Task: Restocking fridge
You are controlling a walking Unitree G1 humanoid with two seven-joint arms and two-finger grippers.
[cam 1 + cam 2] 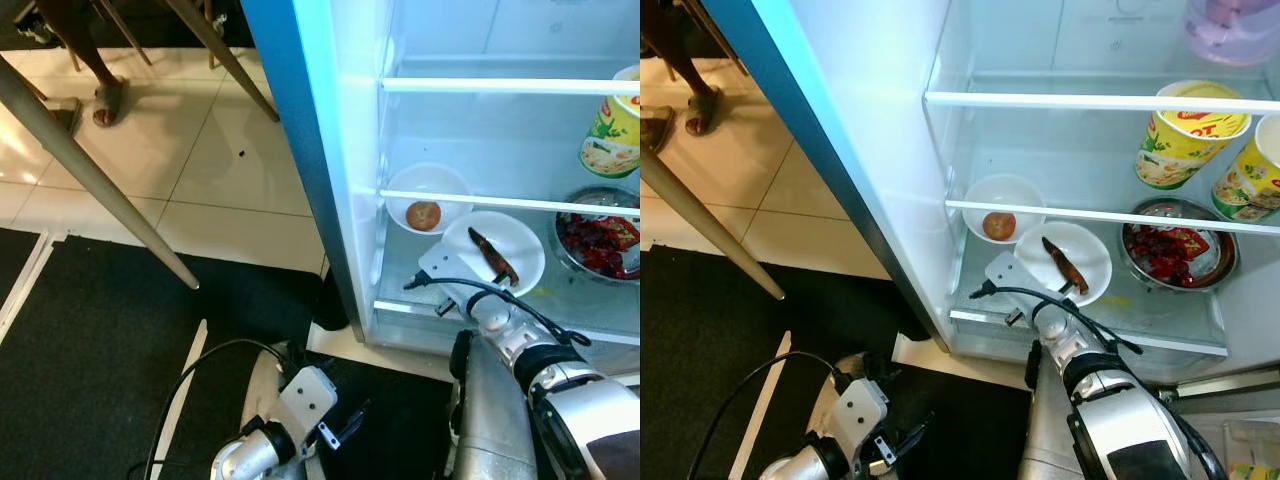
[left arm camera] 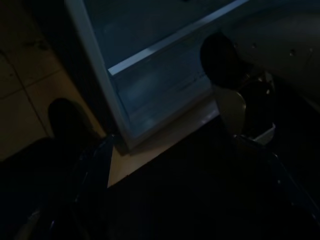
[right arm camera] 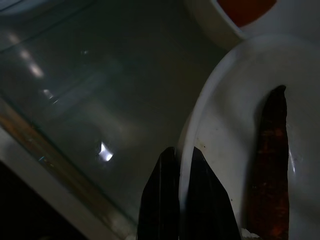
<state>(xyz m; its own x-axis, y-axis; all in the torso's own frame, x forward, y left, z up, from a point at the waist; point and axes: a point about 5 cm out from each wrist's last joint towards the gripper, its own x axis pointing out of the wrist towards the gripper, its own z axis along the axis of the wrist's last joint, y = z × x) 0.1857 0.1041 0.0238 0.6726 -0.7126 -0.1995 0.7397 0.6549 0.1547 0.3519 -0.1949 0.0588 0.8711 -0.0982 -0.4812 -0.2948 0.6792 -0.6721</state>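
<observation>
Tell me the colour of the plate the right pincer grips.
White plate, clearest in the right eye view.

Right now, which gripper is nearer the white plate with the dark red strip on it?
Right. The right gripper pinches the rim of the white plate inside the fridge; the left gripper hangs low over the dark mat outside.

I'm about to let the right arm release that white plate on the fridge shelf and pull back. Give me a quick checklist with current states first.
1. Right gripper pinches the white plate at its rim: ok, fingers closed on the edge.
2. Plate resting flat on the glass shelf: cannot tell; it looks level.
3. Dark red strip of food lies within the plate: ok.
4. Plate apart from the small bowl: cannot tell; the rims look very close.
5. Plate apart from the metal bowl: ok, a gap shows.
6. Left gripper out of the way: ok, low by the floor.
</observation>
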